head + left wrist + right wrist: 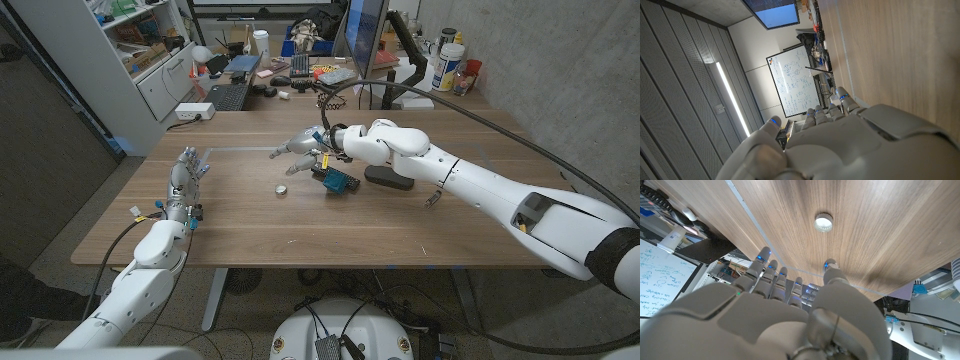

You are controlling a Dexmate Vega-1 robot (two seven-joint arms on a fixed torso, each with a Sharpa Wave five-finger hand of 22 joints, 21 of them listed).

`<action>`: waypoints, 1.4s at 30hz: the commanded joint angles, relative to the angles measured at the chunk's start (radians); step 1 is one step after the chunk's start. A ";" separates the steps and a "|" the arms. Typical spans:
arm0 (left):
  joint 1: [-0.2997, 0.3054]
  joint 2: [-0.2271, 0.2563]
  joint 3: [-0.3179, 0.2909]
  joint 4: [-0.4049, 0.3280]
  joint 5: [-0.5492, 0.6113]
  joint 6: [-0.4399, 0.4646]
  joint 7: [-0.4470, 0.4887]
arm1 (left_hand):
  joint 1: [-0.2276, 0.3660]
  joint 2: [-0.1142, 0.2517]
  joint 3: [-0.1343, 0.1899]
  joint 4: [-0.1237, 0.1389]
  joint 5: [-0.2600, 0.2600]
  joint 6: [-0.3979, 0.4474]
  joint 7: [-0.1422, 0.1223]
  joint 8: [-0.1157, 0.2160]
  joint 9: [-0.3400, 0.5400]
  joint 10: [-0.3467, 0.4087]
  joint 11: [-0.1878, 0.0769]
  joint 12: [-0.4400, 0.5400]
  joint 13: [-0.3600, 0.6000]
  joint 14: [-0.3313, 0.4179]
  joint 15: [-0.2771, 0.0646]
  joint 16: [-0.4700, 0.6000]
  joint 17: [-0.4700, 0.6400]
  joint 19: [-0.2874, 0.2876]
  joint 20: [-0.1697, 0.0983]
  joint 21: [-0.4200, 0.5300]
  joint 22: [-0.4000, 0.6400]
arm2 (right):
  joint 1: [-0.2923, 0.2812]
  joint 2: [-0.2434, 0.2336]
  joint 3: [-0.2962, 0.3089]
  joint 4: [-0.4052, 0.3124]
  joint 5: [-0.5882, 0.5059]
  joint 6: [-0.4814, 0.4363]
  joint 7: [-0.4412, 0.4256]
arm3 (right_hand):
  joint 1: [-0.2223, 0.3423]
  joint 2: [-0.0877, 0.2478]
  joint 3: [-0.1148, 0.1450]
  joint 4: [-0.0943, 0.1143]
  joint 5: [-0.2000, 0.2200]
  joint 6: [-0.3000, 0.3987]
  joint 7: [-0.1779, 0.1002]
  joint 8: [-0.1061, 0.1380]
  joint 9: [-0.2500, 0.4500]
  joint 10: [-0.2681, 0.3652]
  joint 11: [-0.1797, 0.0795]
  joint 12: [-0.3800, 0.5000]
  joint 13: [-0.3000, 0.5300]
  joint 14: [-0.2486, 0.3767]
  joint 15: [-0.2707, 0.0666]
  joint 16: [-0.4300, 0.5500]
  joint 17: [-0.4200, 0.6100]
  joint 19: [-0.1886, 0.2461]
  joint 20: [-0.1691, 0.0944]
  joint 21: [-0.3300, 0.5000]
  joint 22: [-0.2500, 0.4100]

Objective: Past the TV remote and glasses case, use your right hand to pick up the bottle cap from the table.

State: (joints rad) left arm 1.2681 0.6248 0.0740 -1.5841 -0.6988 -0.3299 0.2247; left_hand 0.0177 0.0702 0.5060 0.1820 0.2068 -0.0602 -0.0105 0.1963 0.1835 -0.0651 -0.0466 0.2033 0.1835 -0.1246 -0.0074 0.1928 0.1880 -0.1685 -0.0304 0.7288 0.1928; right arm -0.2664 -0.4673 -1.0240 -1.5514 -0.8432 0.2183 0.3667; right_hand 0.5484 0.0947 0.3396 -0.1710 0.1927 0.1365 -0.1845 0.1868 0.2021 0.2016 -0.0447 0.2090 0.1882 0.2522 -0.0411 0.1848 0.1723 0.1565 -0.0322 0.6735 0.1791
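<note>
Wooden table (330, 225), cluttered desks and shelving beyond its far edge. Bottle cap (283, 189) lies on the bare wood near the table's middle, also seen in the right wrist view (823, 222). Right hand (300, 146) hovers just beyond the cap, fingers spread apart, holding nothing, not touching it. Dark glasses case (388, 179) lies to the cap's right, under the right forearm. Left hand (185, 178) is well left of the cap, fingers extended and apart, nothing in it.

even indoor light, soft shadows on the table (250, 215); wrist views blurred up close.
</note>
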 commanded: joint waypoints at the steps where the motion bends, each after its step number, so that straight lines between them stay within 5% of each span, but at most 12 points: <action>1: -0.007 -0.002 0.001 0.012 -0.004 0.001 -0.007 | -0.001 0.095 0.000 0.002 0.006 0.009 0.003 0.000 0.005 0.002 0.010 -0.001 0.003 0.001 -0.001 0.003 0.002 -0.071 0.000 0.007 0.003 | 0.020 0.029 -0.034 0.023 -0.052 -0.019 0.012 | 0.027 -0.005 0.001 0.000 0.008 -0.022 -0.022 -0.003 0.006 0.002 0.004 0.004 0.006 0.018 -0.006 0.009 0.002 0.017 0.001 -0.003 0.003; 3: -0.009 -0.003 0.001 0.014 -0.005 0.000 -0.008 | -0.001 0.095 0.000 0.002 0.006 0.011 0.005 0.000 0.005 0.002 0.011 -0.001 0.003 0.002 0.000 0.003 0.003 -0.070 0.000 0.007 0.003 | 0.027 0.034 -0.040 0.031 -0.055 -0.016 0.015 | 0.032 -0.007 -0.004 0.005 0.006 -0.040 -0.001 -0.004 0.007 0.002 0.017 0.005 0.007 0.024 0.002 0.010 0.004 0.019 0.001 -0.004 0.004; 16: -0.011 -0.002 0.003 0.017 -0.005 0.002 -0.007 | -0.001 0.095 -0.001 0.002 0.006 0.013 0.009 0.001 0.006 0.005 0.017 0.000 0.003 0.003 0.001 0.004 0.003 -0.071 0.003 0.008 0.003 | 0.044 0.051 -0.072 0.043 -0.080 -0.038 0.051 | 0.027 -0.001 -0.022 0.025 -0.008 -0.073 -0.012 0.001 0.009 -0.017 0.033 0.001 0.008 0.028 0.009 0.011 0.010 0.023 0.011 -0.009 0.006; 21: -0.013 -0.004 0.005 0.017 -0.004 0.003 -0.005 | -0.001 0.096 -0.001 0.001 0.007 0.013 0.010 0.000 0.006 0.003 0.014 -0.001 0.003 0.003 0.002 0.003 0.003 -0.071 0.003 0.008 0.003 | 0.048 0.057 -0.086 0.048 -0.100 -0.047 0.056 | 0.043 0.003 -0.022 0.021 -0.009 -0.084 -0.014 0.002 0.009 -0.014 0.013 0.005 0.008 0.030 0.009 0.010 0.009 0.026 0.014 -0.011 0.006; 32: -0.017 -0.003 0.008 0.019 -0.004 0.006 -0.005 | -0.001 0.096 -0.001 0.002 0.007 0.014 0.016 0.000 0.006 0.005 0.020 0.000 0.003 0.004 0.005 0.004 0.003 -0.072 0.006 0.009 0.003 | 0.053 0.063 -0.105 0.061 -0.123 -0.049 0.051 | 0.076 0.007 -0.018 0.011 -0.010 -0.104 0.004 0.002 0.009 -0.010 0.035 0.009 0.008 0.033 0.012 0.008 0.007 0.025 0.011 -0.015 0.006; 42: -0.018 0.000 0.007 0.024 -0.007 0.010 -0.007 | -0.001 0.097 -0.001 0.002 0.007 0.014 0.014 0.000 0.006 0.005 0.020 0.000 0.003 0.003 0.005 0.004 0.003 -0.073 0.006 0.009 0.003 | 0.059 0.082 -0.122 0.092 -0.134 -0.057 0.044 | 0.082 -0.001 -0.027 0.013 -0.012 -0.087 -0.011 0.013 0.008 -0.005 0.035 0.011 0.009 0.034 0.009 0.008 0.008 0.026 0.013 -0.017 0.007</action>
State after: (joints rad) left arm 1.2525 0.6221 0.0805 -1.5654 -0.7029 -0.3236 0.2197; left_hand 0.0177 0.0702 0.5060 0.1820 0.2068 -0.0444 0.0053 0.1963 0.1835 -0.0578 -0.0320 0.2033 0.1835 -0.1207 -0.0035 0.1928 0.1880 -0.1685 -0.0304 0.7337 0.1927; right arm -0.2154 -0.4032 -1.1265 -1.4878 -0.9606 0.1698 0.4166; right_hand 0.6219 0.0977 0.3176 -0.1573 0.1880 0.0466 -0.1861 0.1936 0.2070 0.1891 -0.0139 0.2167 0.1931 0.2825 -0.0358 0.1933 0.1767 0.1779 -0.0180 0.6580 0.1840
